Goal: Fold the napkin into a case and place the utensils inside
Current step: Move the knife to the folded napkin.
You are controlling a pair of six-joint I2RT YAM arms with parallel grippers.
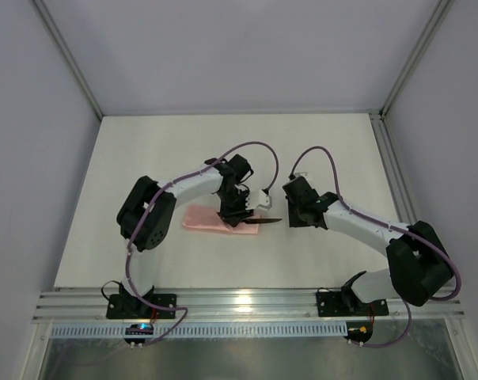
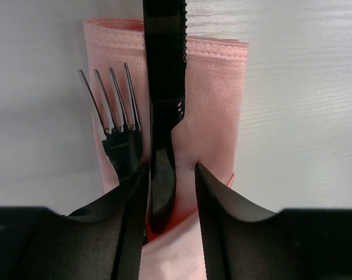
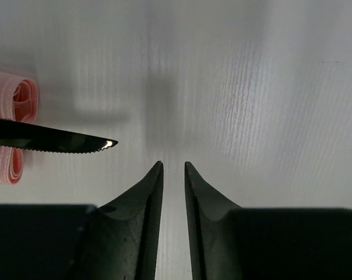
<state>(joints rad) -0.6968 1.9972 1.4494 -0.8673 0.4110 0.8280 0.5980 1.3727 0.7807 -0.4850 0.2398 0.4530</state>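
Case (image 1: 201,219) of salmon-pink cloth is seen on the tabletop (image 1: 144,158), its right end beneath the left claw (image 1: 236,214), whose jaws are parted around a dark knife (image 2: 164,87) beside the fork (image 2: 122,125). Near the knife tip, the right claw (image 3: 173,166) is narrowly parted, empty.

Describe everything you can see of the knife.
The knife is slim, dark and glossy, with a serrated blade. It lies lengthwise on the folded napkin, beside the fork, its near part between the parted fingers of the left tool. Its pointed tip juts past the napkin's end above the table, ahead of the right tool, which is clear of it.
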